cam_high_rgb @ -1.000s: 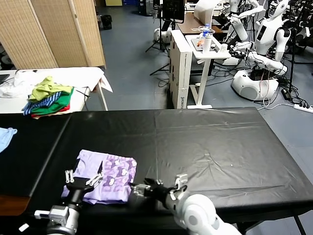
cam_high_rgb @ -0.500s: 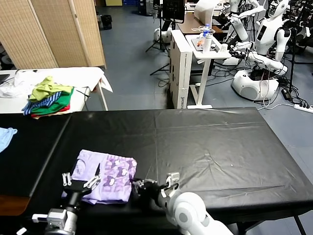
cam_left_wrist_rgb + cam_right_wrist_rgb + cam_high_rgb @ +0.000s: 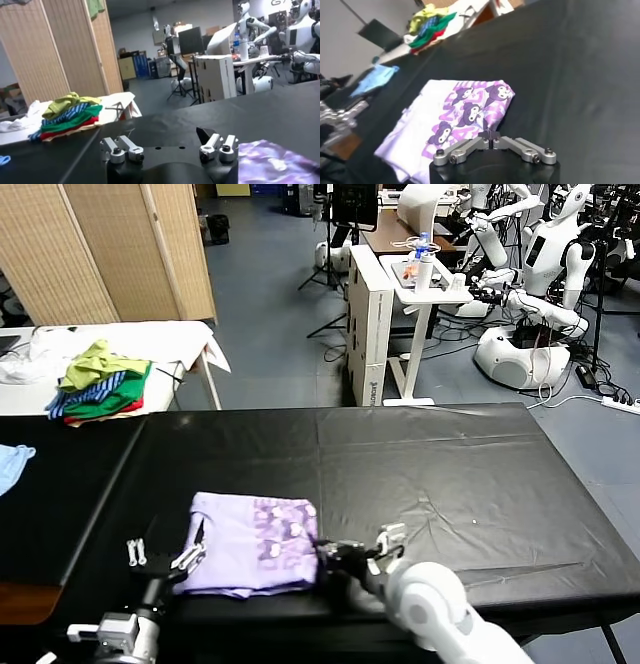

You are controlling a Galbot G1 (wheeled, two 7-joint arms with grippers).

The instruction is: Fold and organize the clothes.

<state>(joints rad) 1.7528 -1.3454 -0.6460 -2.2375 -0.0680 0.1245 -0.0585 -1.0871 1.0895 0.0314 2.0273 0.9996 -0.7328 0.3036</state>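
The pale lavender T-shirt lies folded on the black table near its front edge, with the purple cartoon print on its right part. My right gripper is at the shirt's right edge, shut on the fabric; in the right wrist view its fingers meet at the hem of the printed side. My left gripper is open and empty just left of the shirt. In the left wrist view its gripper stands wide apart, with the shirt beside it.
A green, striped-blue and red clothes pile sits on a white table at the back left. A light blue cloth lies at the black table's left edge. Other robots and desks stand far behind.
The shirt has slid to the right across the table, held at its right edge by my right gripper, which moved right too. My left gripper stayed roughly in place and is now beside the shirt.
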